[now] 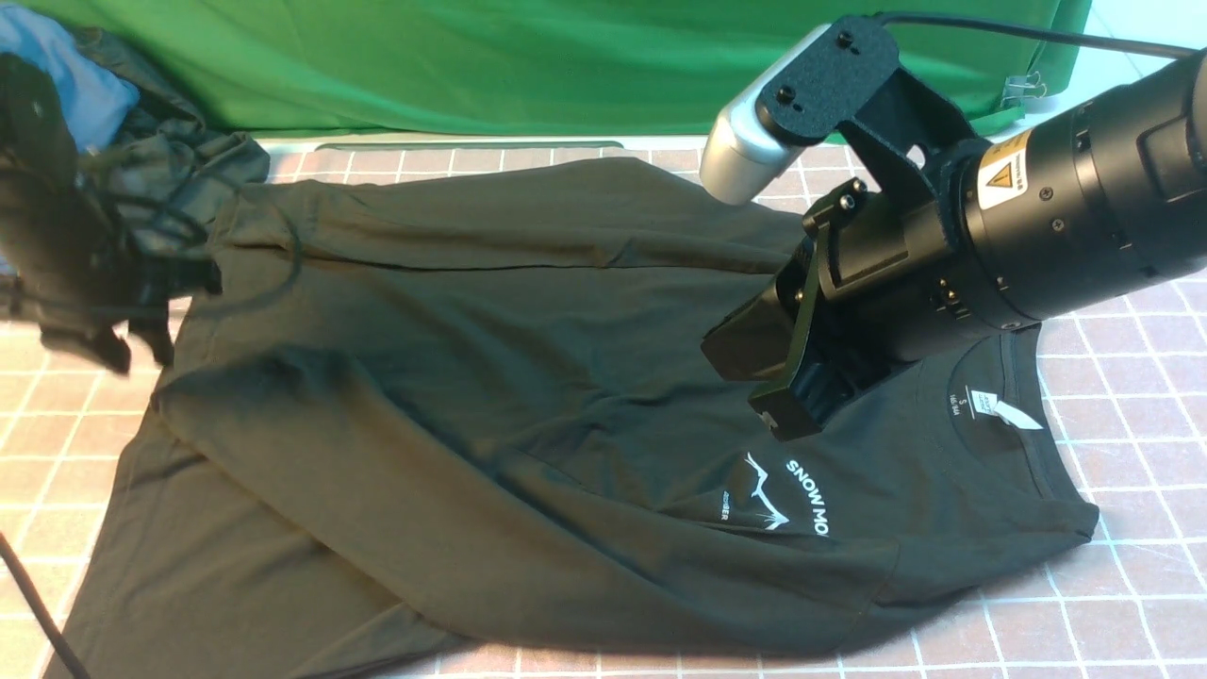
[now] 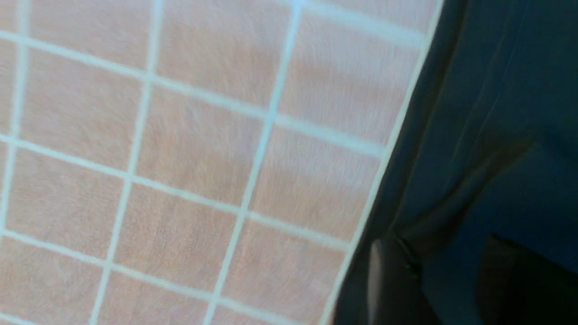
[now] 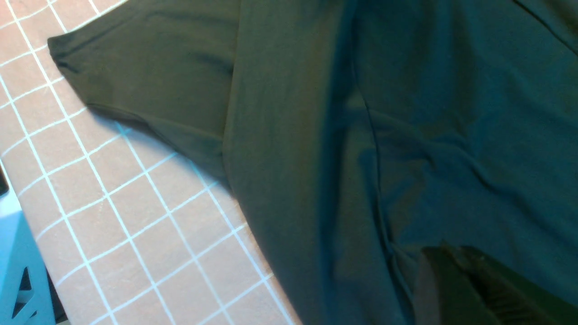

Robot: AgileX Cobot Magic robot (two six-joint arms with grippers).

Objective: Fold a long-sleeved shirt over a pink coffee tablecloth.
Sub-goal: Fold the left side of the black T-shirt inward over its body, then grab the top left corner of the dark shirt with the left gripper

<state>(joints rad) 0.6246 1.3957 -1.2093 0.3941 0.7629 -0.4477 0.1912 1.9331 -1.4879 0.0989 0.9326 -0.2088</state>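
Item: long-sleeved shirt (image 1: 471, 377). Black, crew neck, white mountain print, "SNOW MO" lettering, white neck label. It lay spread and creased on the pink coffee tablecloth (image 1: 1132, 424), collar to the right, with its near-left corner cut off by the frame. The left gripper (image 2: 440, 246) was blurred, jaws parted at the shirt's edge. The right gripper (image 1: 783, 415) had its jaws closed over the chest.

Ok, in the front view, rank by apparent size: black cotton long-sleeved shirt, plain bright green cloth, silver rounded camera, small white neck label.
Largest first:
black long-sleeved shirt
bright green cloth
silver camera (nearer the lens, so inflated)
white neck label
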